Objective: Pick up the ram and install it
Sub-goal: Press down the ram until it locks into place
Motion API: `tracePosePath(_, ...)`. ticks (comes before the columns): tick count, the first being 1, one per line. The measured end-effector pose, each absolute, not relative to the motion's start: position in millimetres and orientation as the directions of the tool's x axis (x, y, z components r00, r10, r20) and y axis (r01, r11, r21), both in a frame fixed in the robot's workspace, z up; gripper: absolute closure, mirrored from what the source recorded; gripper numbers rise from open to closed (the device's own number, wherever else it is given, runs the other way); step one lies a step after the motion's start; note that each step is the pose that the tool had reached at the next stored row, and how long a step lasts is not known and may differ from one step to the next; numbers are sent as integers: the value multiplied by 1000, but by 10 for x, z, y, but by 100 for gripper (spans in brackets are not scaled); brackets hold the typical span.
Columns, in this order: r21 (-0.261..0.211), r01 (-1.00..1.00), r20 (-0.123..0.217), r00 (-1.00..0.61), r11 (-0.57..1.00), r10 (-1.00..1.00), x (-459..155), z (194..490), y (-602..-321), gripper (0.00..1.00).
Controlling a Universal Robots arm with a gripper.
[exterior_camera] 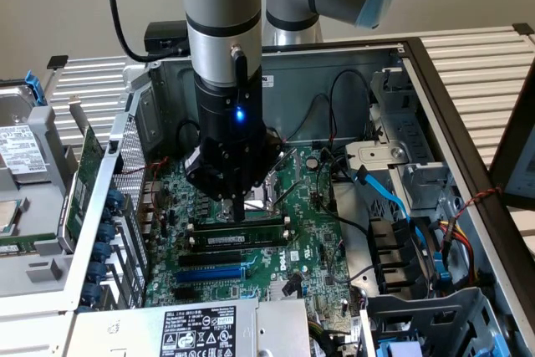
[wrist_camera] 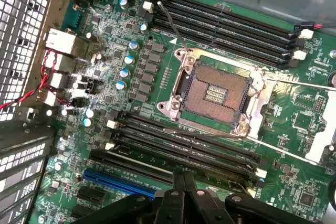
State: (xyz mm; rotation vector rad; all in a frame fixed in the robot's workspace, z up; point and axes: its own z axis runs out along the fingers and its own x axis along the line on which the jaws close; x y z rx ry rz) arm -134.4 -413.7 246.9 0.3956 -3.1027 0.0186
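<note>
1. I have the gripper (exterior_camera: 237,211) down inside the open computer case (exterior_camera: 435,81), its tip right over the memory slots just in front of the processor socket (exterior_camera: 266,190).
2. The jaws are together, the two fingers pressed side by side; in the wrist view they come to one narrow dark point (wrist_camera: 184,182). I see nothing clamped between them.
3. The ram (exterior_camera: 242,241) lies lengthwise in a slot below the gripper tip, a thin green stick with a white label strip. It runs across the board from the exterior view's left to its right.
4. The fingertips are at the slot just behind the ram. I cannot tell whether they touch the stick or the slot beside it.
5. In the wrist view the motherboard (wrist_camera: 131,51) spreads out under the camera, with the bare processor socket (wrist_camera: 214,94) in its metal frame and long black slots (wrist_camera: 231,24) on either side of it.
6. A blue expansion slot (exterior_camera: 213,274) sits just in front of the ram in the exterior view.
7. Black and blue cables (exterior_camera: 380,194) run along the exterior view's right side of the case.
8. A green card (exterior_camera: 79,190) stands beside the case at the exterior view's left.
</note>
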Motion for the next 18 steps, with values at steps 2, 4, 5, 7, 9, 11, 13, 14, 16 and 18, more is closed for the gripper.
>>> tracePosePath(2, -10, -227, 15, -974, 974, -226, -1344, 2469, -4138, 89)
tracePosePath(4, -10, -203, 14, -979, 979, -203, -1344, 2469, -4138, 89)
tracePosePath(5, -10, -190, 14, -982, 982, -190, -1344, 2469, -4137, 89)
tracePosePath(7, -11, -166, 13, -986, 986, -166, -1344, 2469, -4138, 89)
tracePosePath(9, -11, -140, 13, -990, 990, -140, -1345, 2469, -4138, 89)
tracePosePath(11, -11, -115, 13, -993, 993, -115, -1345, 2469, -4137, 89)
tracePosePath(13, -11, -93, 13, -996, 996, -93, -1345, 2469, -4137, 89)
tracePosePath(14, -11, -91, 13, -996, 996, -91, -1345, 2469, -4137, 89)
tracePosePath(16, -10, -91, 13, -996, 996, -91, -1344, 2469, -4138, 89)
tracePosePath(18, -10, -91, 13, -996, 996, -91, -1344, 2469, -4138, 89)
